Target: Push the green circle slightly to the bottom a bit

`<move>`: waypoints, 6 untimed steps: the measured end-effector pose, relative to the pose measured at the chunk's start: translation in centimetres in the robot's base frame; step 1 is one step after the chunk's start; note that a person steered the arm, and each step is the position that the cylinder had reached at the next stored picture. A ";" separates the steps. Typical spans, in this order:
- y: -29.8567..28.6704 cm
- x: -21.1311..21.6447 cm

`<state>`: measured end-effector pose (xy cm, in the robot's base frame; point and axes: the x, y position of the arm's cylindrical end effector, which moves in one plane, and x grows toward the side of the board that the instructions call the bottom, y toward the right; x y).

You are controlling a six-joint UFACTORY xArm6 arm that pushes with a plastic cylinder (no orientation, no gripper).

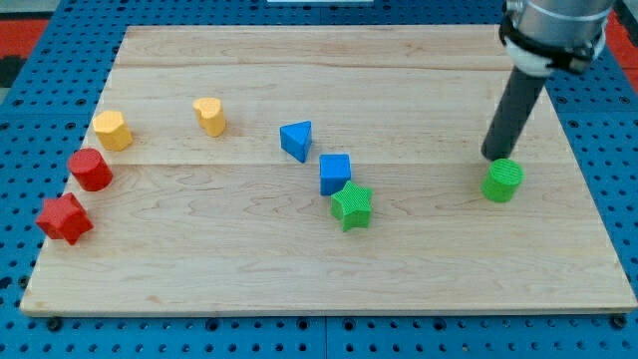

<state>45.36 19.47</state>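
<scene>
Green circle (502,180) sits on the wooden bench (299,269) toward the view's right, well apart from every other block. My tip (493,156) stands just at the circle's top edge, slightly to the view's left of its centre, touching or all but touching; contact cannot be settled from this angle. There is no gripper on this arm, so nothing is clenched or released; the rod only pushes.

Risks from here, as I judge them:
- Tip is off-centre toward the view's left. A straight push toward the view's bottom would likely send the circle down and to the view's right, and a round block can roll off the tip sideways.
- Task asks for a slight shift only. Too long a stroke overshoots; the bench's bottom edge is not close, but the right edge is nearer, so rightward drift matters more.
- No neighbouring blocks in the path below the circle, so collision seems unlikely.

Arm pose: rod leans, upper end toward the view's top right where the arm's housing (554,25) enters the view, lower end down-left at the circle.

Other blocks, all to the view's left:
- green star (351,206) touching or just below blue cube (335,173)
- blue triangle (296,140)
- two yellow blocks (209,116) (113,131)
- red cylinder-like block (91,170)
- red star (65,218)
</scene>
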 end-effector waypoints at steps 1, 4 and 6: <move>-1.5 2.1; -4.0 1.4; 0.5 3.2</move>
